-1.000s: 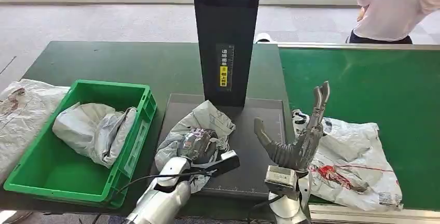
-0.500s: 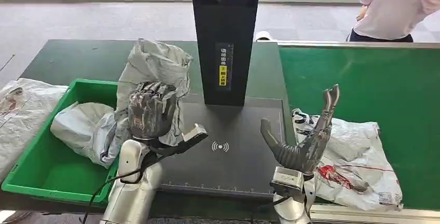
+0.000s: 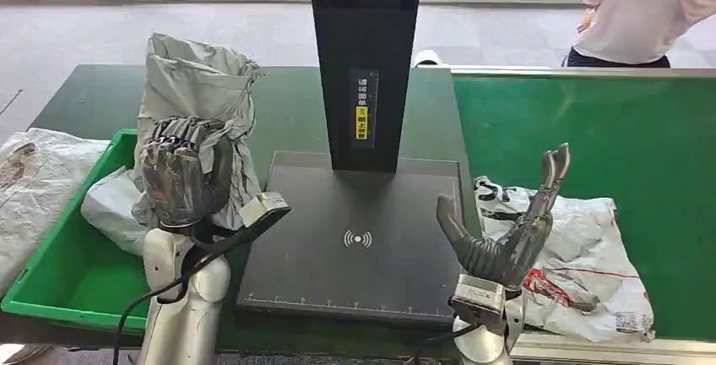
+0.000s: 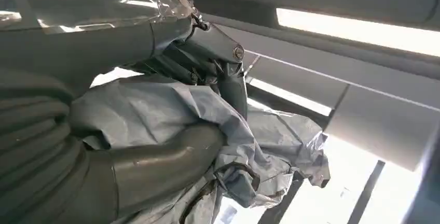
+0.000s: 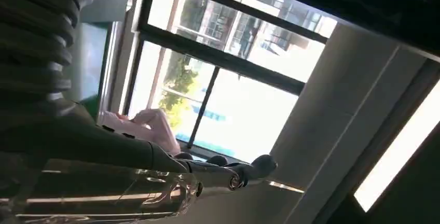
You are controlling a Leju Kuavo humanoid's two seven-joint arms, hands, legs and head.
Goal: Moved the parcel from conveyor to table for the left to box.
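My left hand (image 3: pixel 181 181) grips a crumpled grey parcel bag (image 3: pixel 203 95) and holds it upright in the air over the right edge of the green box (image 3: pixel 59 285). The left wrist view shows the same grey parcel (image 4: pixel 259 136) wrapped by the thumb and fingers of my left hand (image 4: pixel 155 167). My right hand (image 3: pixel 507 234) stands open, fingers pointing up, at the right edge of the black scanner pad (image 3: pixel 359 242), holding nothing. In the right wrist view my right hand (image 5: pixel 155 167) points up toward the windows.
Another grey parcel (image 3: pixel 114 209) lies inside the green box. A white parcel with red print (image 3: pixel 583 268) rests on the green conveyor (image 3: pixel 608 145) beside my right hand. A black scanner post (image 3: pixel 365 61) rises behind the pad. A person (image 3: pixel 642 10) stands at the far right. A white bag (image 3: pixel 29 179) lies at the left.
My left hand lifted the grey parcel off the scanner pad and carried it up and left toward the green box. My right hand shifted slightly right and stayed open.
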